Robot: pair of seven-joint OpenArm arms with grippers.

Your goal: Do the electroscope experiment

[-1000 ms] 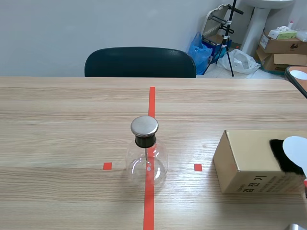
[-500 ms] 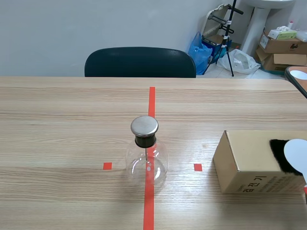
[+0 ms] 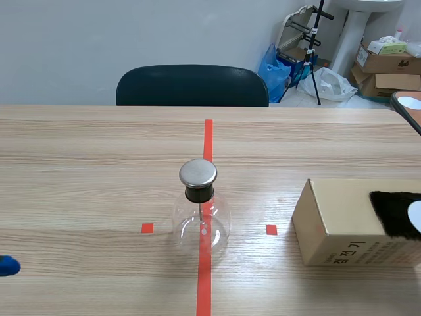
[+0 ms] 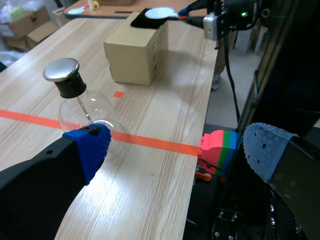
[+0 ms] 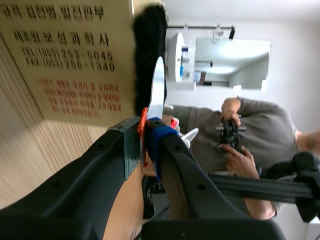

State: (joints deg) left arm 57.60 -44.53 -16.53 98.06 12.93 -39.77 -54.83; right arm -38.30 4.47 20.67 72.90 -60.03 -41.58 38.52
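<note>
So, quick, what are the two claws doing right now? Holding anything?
Left claw: open, holding nothing.
Right claw: closed on the white disc.

Electroscope (image 3: 200,212): you have clear glass, a black stopper and a silver-grey cap.
Box (image 3: 342,224): your carton is plain tan card, with black print and some red print on its side.
Fur patch (image 3: 393,212): black, on the box top.
Disc (image 5: 157,90): white, with an orange-red grip.
Left end effector (image 4: 177,150): black, with blue dotted pads (image 4: 90,147).
Right end effector (image 5: 146,127): black, with one grey-green pad and one blue.
Surface (image 3: 79,171): your wood grain is pale, marked with orange-red tape (image 3: 208,141).
Chair (image 3: 192,85): very dark green.
</note>
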